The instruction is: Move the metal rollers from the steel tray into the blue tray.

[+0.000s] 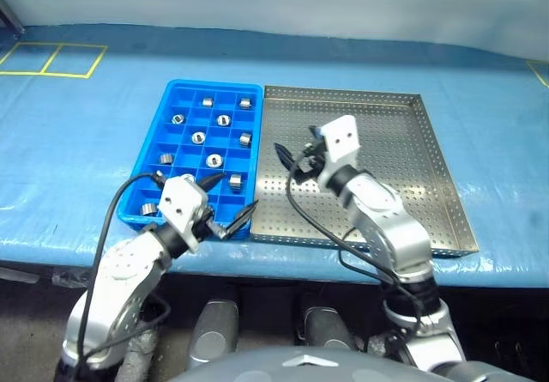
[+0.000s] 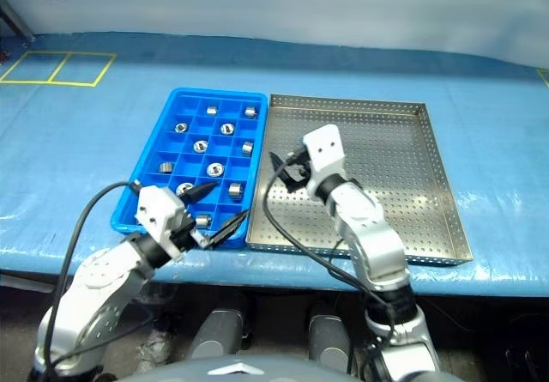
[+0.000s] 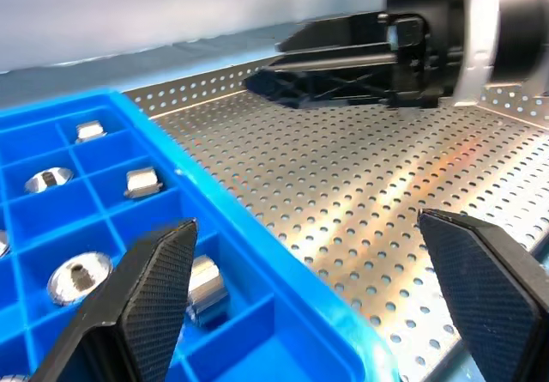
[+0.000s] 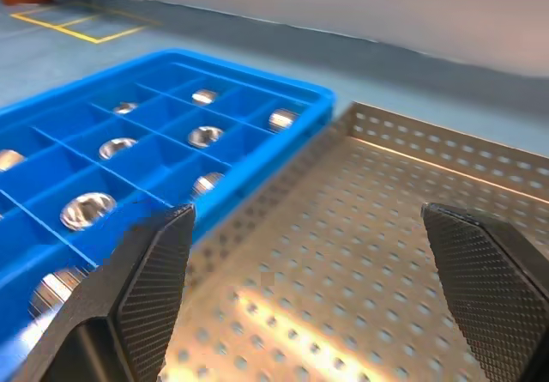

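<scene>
Apparently done: small shiny silver metal rollers (image 1: 214,160) sitting in the bright blue gridded plastic tray (image 1: 171,93), frame centre-left; large perforated steel tray (image 1: 429,193) seemingly bare. Left gripper (image 1: 225,203) nearer them, right gripper (image 1: 290,160) beside; both spread wide, holding nothing.

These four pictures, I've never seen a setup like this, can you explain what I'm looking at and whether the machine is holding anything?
It is a two-armed humanoid robot at a table with a blue cover. Two pictures look down from cameras in its head; the other two come from a camera on each wrist, looking along that arm's black fingers. On the table a blue tray with small compartments sits beside a steel tray with a perforated floor. Shiny metal rollers lie in the blue compartments; the visible steel floor has none. The left pincer hangs over the blue tray's near edge, the right pincer over the steel tray. Both are open and hold nothing.
</scene>
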Available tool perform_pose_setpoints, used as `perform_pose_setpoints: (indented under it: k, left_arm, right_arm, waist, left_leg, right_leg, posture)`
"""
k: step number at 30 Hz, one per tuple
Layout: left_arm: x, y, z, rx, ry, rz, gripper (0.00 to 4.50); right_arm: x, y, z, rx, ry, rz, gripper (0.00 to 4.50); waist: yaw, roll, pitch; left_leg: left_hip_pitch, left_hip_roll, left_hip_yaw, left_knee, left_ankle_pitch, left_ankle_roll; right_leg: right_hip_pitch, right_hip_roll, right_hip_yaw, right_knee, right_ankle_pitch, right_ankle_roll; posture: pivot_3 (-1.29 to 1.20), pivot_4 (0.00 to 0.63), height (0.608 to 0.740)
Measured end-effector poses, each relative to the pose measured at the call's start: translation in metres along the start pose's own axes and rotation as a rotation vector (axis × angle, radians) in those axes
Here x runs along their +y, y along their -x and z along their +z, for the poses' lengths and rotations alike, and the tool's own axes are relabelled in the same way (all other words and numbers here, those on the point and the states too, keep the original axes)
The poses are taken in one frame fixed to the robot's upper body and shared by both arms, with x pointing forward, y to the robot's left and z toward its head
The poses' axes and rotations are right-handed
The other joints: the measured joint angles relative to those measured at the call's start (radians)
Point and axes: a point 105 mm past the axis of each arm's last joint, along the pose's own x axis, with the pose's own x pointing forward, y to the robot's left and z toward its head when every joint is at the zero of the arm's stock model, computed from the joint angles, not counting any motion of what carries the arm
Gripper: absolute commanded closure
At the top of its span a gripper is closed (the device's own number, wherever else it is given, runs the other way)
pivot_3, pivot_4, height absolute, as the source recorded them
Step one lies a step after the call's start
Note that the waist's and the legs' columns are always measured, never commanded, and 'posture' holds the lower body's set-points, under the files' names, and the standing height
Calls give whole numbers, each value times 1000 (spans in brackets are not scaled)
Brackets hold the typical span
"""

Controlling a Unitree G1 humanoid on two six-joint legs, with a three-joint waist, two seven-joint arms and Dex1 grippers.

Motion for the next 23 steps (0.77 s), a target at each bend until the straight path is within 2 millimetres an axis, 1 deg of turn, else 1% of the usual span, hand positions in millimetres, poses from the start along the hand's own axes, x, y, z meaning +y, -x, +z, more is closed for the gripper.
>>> perform_pose_setpoints:
  k: [3, 5, 7, 9, 12, 15, 23]
  left_arm:
    - [18, -10, -4, 18, -1, 77, 0]
    - [30, -12, -8, 37, -7, 129, 0]
    - [40, -15, -8, 45, -17, 173, 0]
    - [48, -13, -8, 48, -29, 204, 0]
    - [49, -13, -10, 57, -32, 204, 0]
    - [51, -11, -10, 66, -43, 212, 0]
    - [54, -7, -15, 82, -37, 234, 0]
  right_arm:
    - [-10, 23, -11, 48, 69, -24, 31]
    - [-13, 34, -20, 83, 79, -31, 31]
    - [-14, 47, -29, 125, 76, -31, 31]
    - [-11, 54, -32, 137, 69, -20, 31]
    - [-7, 61, -30, 133, 57, 0, 31]
    - [-2, 66, -33, 152, 40, 29, 31]
    - [0, 66, -32, 157, 32, 46, 31]
  waist:
    - [-35, 0, 0]
    - [-56, 0, 0]
    - [-67, 0, 0]
    - [-78, 0, 0]
    - [-88, 0, 0]
    - [-89, -1, 0]
    - [-85, -1, 0]
  left_leg:
    - [1, 0, 0, 0, 0, 0]
    - [2, 1, 1, 1, 0, 0]
    - [3, 1, 1, 2, 0, 0]
    - [3, 2, 2, 3, 0, 0]
    - [3, 1, 2, 5, 0, 1]
    - [4, 1, 2, 7, 0, 1]
    - [7, 1, 2, 7, 0, 1]
  right_leg:
    - [1, 0, 1, 0, 0, 5]
    - [1, 1, 2, 0, 1, 7]
    - [2, 1, 2, 2, 0, 7]
    - [2, 2, 3, 2, 0, 6]
    - [4, 1, 3, 2, 0, 6]
    - [5, 1, 3, 2, 1, 7]
    - [9, 1, 3, 1, 1, 7]
  posture:
    - [-51, 150, 740]
    - [-66, 150, 740]
    - [-72, 150, 740]
    - [-76, 150, 740]
    - [-74, 150, 740]
    - [-69, 150, 740]
    - [-48, 150, 740]
